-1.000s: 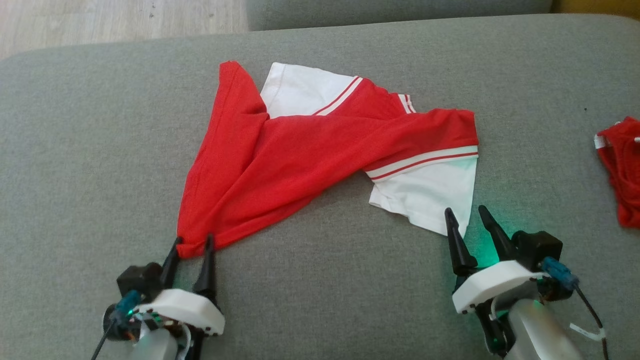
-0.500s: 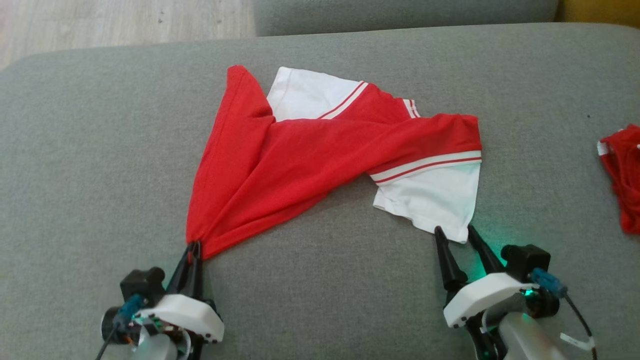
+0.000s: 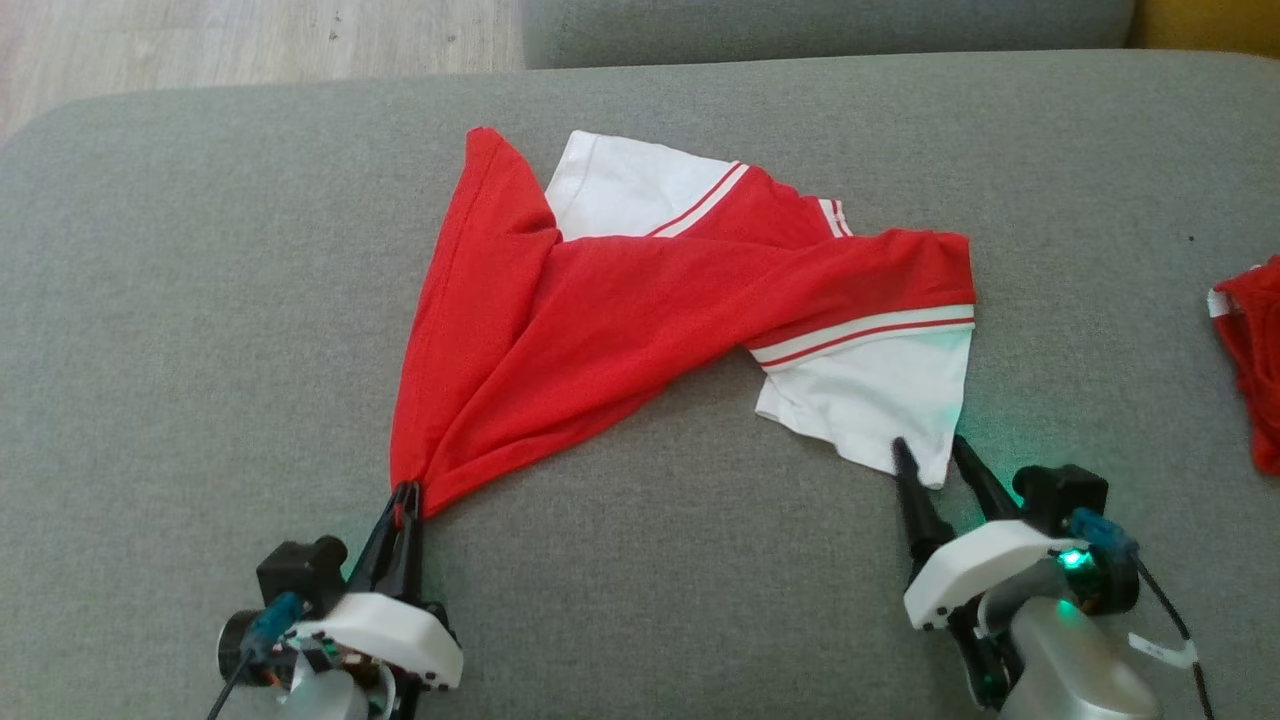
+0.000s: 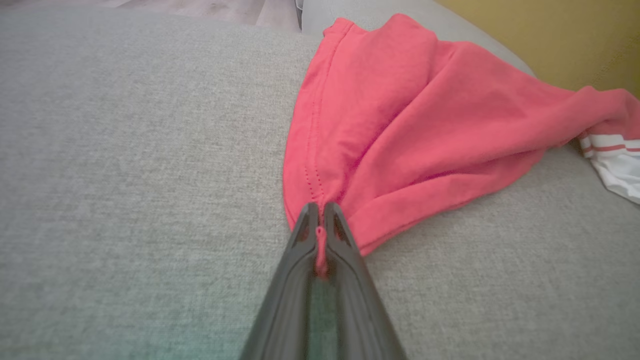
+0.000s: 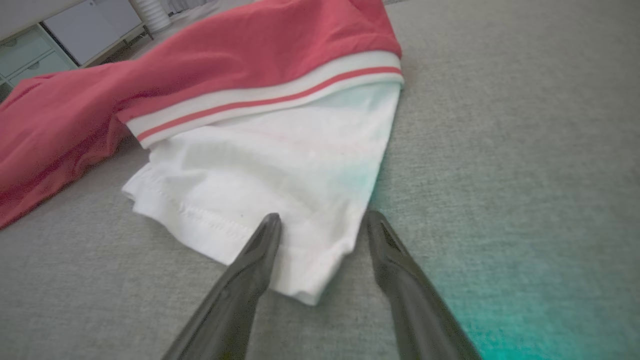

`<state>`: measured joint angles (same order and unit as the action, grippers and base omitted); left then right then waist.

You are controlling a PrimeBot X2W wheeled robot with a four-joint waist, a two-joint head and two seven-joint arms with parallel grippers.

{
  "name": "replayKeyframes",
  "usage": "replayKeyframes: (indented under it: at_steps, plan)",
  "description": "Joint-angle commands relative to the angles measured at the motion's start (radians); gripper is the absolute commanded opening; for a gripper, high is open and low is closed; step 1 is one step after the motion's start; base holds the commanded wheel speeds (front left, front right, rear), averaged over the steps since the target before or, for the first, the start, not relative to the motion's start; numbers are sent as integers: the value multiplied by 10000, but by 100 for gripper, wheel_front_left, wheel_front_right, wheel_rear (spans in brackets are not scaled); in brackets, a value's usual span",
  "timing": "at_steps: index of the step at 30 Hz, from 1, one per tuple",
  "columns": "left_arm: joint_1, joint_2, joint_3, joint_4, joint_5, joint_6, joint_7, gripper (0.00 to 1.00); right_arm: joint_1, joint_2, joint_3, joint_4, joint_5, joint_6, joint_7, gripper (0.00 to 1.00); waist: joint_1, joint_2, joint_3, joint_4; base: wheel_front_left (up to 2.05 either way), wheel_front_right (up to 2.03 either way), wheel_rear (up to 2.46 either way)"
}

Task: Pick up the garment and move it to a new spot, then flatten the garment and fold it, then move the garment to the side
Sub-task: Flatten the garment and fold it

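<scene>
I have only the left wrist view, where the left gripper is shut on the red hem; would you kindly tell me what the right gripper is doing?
Observer: The right gripper is open, with the corner of the near white sleeve lying between its fingers.
Operator: Thank you. Is there a second sleeve?
Observer: Yes, the other white sleeve lies at the far side of the garment, partly under the red body.
Operator: Anything else on the cushion?
Observer: A separate red cloth lies off to the right, apart from the garment.
</scene>
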<state>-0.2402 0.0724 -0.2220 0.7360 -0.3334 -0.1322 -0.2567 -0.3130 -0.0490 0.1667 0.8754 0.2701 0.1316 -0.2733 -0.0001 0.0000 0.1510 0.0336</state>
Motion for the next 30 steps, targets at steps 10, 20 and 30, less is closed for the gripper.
replayKeyframes:
  at_steps: [10, 20, 30]
  plan:
    - [-408, 353, 274, -1297, 42, 15, -51, 0, -136, -56, -171, -1297, 662, -9, 116, 0, 1, 0, -297, -30, 0, 0, 0]
    - [-2352, 2111, -33, -3677, 170, 15, -51, 0, -1806, -1138, -584, -5046, 2099, -9, 116, 0, 1, 0, -1377, -184, 0, 0, 0]
    - [-5597, 3518, -572, -4599, -122, 15, 1172, 0, -4795, -2564, -590, -6718, 3128, -9, 999, 0, 1, 0, -1730, -72, 0, 0, 0]
